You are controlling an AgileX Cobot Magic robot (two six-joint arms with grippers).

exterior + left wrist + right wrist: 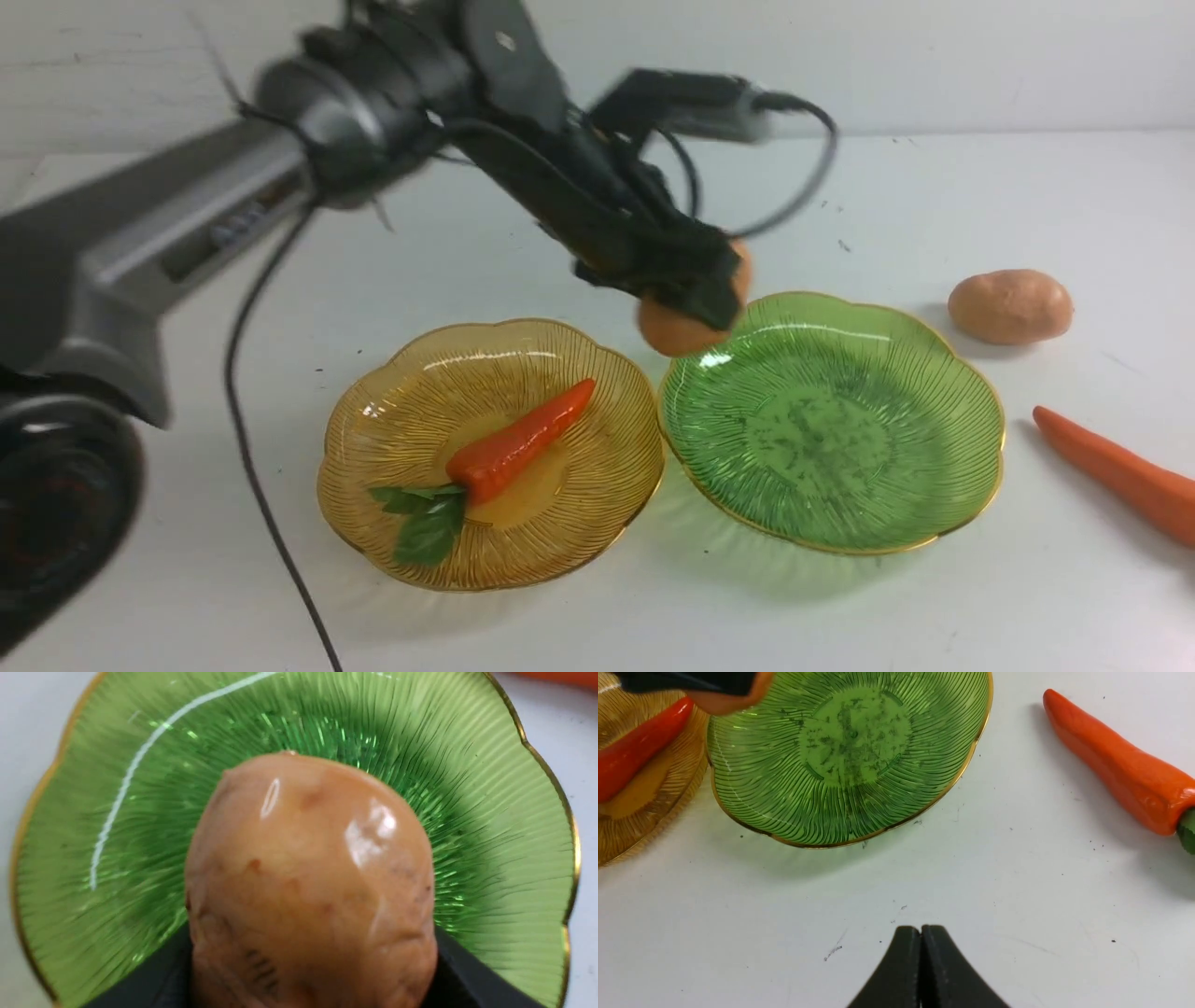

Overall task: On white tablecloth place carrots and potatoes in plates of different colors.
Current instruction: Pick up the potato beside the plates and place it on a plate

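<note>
Potato (680, 329) in the left gripper (695, 303)

Jaws clamped around the potato's sides, above the green plate (831, 429). Adjacent: yellow plate (373, 439) bearing one carrot (523, 443). Right gripper (920, 933): fingertips together.

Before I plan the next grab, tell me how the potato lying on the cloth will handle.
The potato is a rounded, lumpy oval, so it may roll or rock if nudged off-centre. Its skin looks fairly smooth, so a loose pinch could slip. It seems firm, showing no sag.
</note>
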